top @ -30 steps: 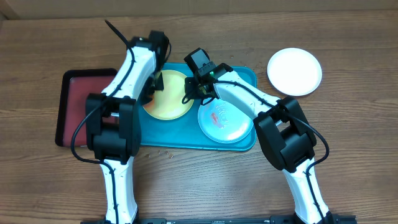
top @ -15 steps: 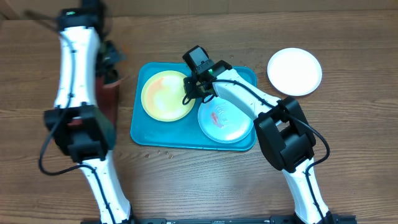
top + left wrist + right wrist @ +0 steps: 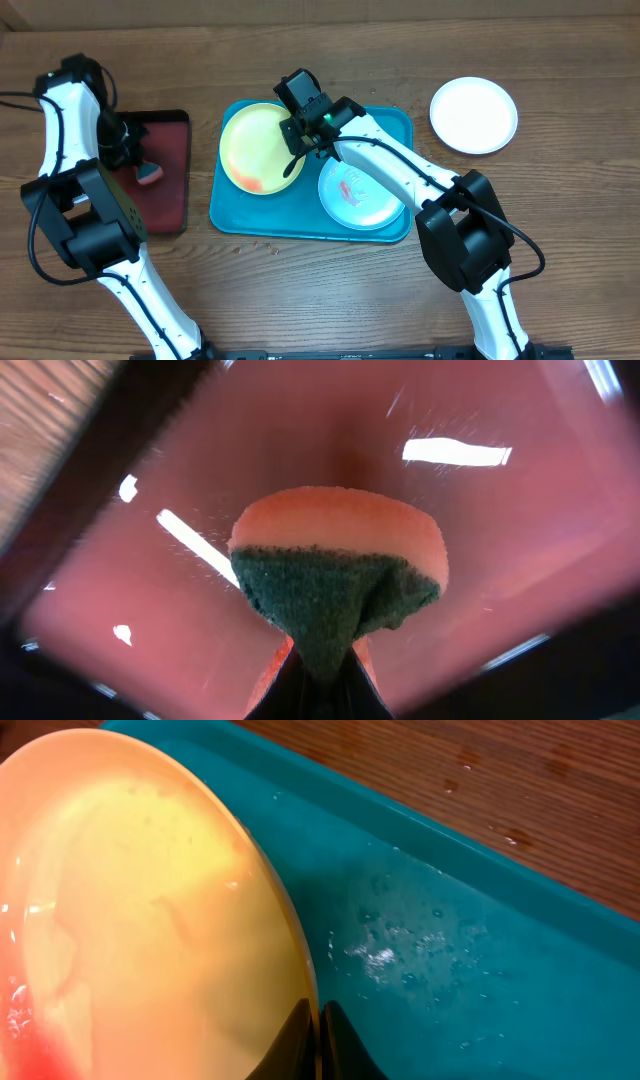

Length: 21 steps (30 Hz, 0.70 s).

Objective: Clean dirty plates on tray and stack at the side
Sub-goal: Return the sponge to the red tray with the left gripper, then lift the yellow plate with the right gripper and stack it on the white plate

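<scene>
The turquoise tray (image 3: pixel 238 215) holds the yellow-green plate (image 3: pixel 255 145), tilted with its right rim raised, and the pale mint plate (image 3: pixel 362 197) with a red smear. The yellow-green plate has an orange smear at its lower left. My right gripper (image 3: pixel 298 135) is shut on that plate's right rim; it also shows in the right wrist view (image 3: pixel 315 1020) pinching the plate's edge (image 3: pixel 150 900) above the wet tray (image 3: pixel 450 970). The white plate (image 3: pixel 474 114) lies on the table at the far right. My left gripper (image 3: pixel 140 165) is shut on a sponge (image 3: pixel 340 575), pink with a dark green scouring face, over the dark red tray (image 3: pixel 520 540).
The dark red, black-rimmed tray (image 3: pixel 170 195) lies left of the turquoise tray. Small water drops lie on the wooden table (image 3: pixel 300 290) in front of the turquoise tray. Water drops (image 3: pixel 385 955) sit on the turquoise tray floor.
My left arm has swung from over the yellow-green plate to the far left, down over the dark red tray. My right gripper has tipped the yellow-green plate up and slightly left.
</scene>
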Tool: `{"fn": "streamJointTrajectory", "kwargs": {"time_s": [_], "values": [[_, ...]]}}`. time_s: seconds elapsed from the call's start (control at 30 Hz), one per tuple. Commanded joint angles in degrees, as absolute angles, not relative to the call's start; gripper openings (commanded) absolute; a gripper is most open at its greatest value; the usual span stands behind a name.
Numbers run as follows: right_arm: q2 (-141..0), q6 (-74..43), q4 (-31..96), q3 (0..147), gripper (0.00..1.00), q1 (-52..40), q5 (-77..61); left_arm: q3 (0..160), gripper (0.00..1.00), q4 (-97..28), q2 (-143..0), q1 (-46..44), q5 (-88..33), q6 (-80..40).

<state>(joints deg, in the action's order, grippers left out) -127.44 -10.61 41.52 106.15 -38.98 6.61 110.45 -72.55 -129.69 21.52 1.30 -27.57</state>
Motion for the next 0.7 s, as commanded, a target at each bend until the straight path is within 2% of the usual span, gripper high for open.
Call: {"fn": "streamJointTrajectory", "kwargs": {"time_s": [0.0, 0.2, 0.23, 0.33, 0.4, 0.57, 0.67], "values": [[-124.9, -8.4, 41.9, 107.8, 0.04, -38.8, 8.0, 108.2, 0.04, -71.0, -129.6, 21.6, -0.1, -28.7], [-123.4, -6.1, 41.8, 107.8, 0.04, -39.0, 10.0, 107.7, 0.06, -69.8, -129.6, 21.6, 0.0, -28.7], [-123.1, -6.1, 41.8, 107.8, 0.04, -39.0, 10.1, 107.7, 0.14, -69.6, -129.6, 21.6, 0.0, -28.7], [-121.7, -5.9, 41.7, 107.8, 0.04, -39.2, 10.1, 107.7, 0.51, -69.0, -129.6, 21.6, 0.0, -28.7], [-120.9, -5.9, 41.7, 107.8, 0.04, -39.2, 11.2, 107.7, 0.62, -68.9, -129.6, 21.6, 0.0, -28.7], [-119.4, -5.5, 42.0, 107.8, 0.04, -39.3, 14.7, 107.7, 0.69, -69.0, -129.6, 21.7, 0.0, -27.8], [-119.0, -4.4, 41.9, 107.8, 0.04, -39.3, 15.2, 107.7, 0.70, -69.0, -129.6, 21.7, 0.0, -27.9]]}}
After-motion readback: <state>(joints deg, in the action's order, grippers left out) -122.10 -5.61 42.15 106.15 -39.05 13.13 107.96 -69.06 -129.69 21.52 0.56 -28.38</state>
